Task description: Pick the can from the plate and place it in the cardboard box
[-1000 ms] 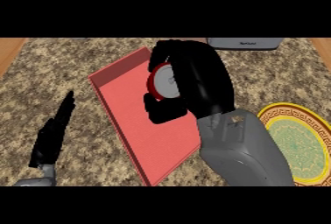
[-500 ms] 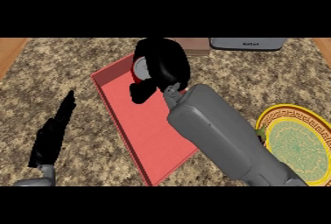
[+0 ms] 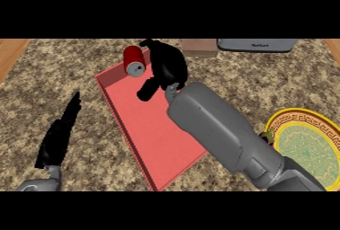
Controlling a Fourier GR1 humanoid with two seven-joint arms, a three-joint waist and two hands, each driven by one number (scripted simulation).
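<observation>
The right hand [image 3: 167, 67], fingers relaxed and apart from the can [image 3: 134, 60], sits upper centre; the can tilts over the rim of the box's back wall, off the plate [image 3: 309, 150], so placement looks nearly done.

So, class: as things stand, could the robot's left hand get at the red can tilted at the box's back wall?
Probably yes. The left hand rests open beside the box, with bare counter and only the low box wall between it and the can. The right hand sits beside the can.

Bright even light, faint shadows, no glare
</observation>
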